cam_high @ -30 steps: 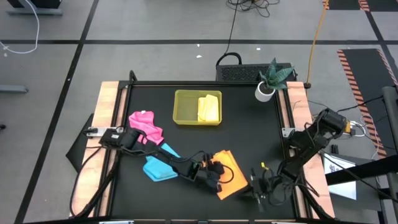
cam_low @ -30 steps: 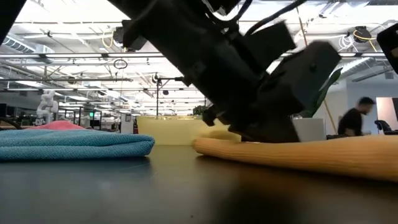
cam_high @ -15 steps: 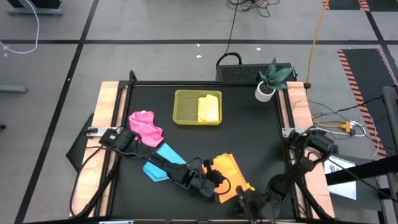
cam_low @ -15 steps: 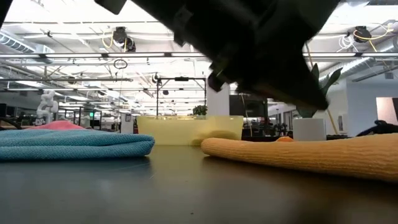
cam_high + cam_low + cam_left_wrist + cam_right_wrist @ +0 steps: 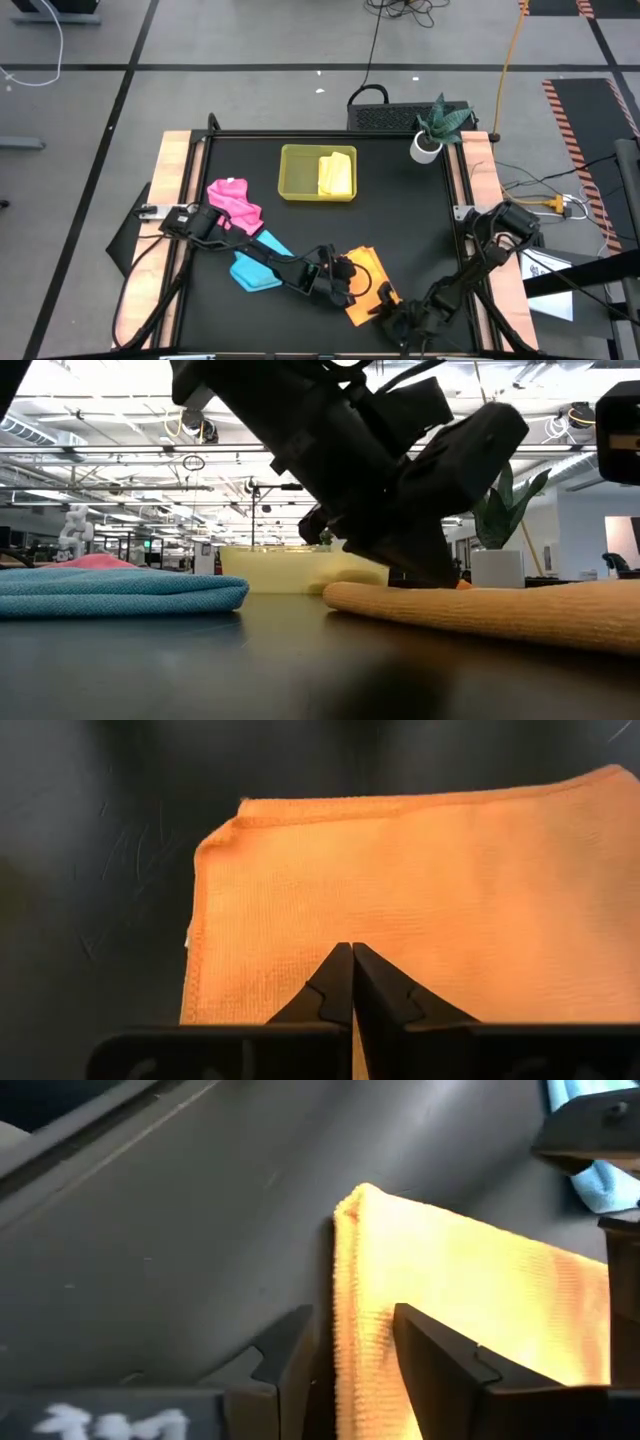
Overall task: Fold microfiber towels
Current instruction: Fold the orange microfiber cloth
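Two grippers work the orange towel, which lies well in front of the tray: left gripper pressed together on top should pin it, while right gripper, spread astride its edge, has yet to pinch.

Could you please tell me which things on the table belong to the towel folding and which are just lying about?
Job: orange towel, blue towel, pink towel, yellow towel.

Lying about: yellow-green tray holding the yellow towel, potted plant.
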Controlling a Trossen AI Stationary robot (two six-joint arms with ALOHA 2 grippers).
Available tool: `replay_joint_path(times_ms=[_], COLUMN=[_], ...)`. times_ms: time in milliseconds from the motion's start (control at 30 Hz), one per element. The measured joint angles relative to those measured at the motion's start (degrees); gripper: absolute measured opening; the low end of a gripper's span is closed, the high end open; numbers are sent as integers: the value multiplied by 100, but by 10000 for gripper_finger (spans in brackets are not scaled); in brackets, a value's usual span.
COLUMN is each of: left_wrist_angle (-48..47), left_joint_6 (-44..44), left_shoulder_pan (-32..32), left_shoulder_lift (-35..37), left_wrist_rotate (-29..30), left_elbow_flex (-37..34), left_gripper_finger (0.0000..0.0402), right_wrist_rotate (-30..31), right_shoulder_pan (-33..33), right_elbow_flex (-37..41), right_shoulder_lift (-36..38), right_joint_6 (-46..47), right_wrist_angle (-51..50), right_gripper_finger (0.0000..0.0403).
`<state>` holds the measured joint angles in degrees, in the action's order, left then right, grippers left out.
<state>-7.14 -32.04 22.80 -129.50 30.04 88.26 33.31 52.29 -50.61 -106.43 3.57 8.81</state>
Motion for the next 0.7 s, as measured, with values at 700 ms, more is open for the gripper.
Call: replay_joint_path(times_ms=[700], left_wrist_angle=[-828], left_joint_6=[-99], left_shoulder_pan=[219], left_shoulder_lift=[205], left_wrist_rotate=[-220], left_elbow_flex=[-2], left_gripper_finger=[9], right_wrist_rotate=[-524], right_shoulder_pan=[-7], right_elbow_flex=[2], right_shoulder_lift=[451], right_joint_6=[820], right_wrist_angle=[-38], right_gripper_finger=[12])
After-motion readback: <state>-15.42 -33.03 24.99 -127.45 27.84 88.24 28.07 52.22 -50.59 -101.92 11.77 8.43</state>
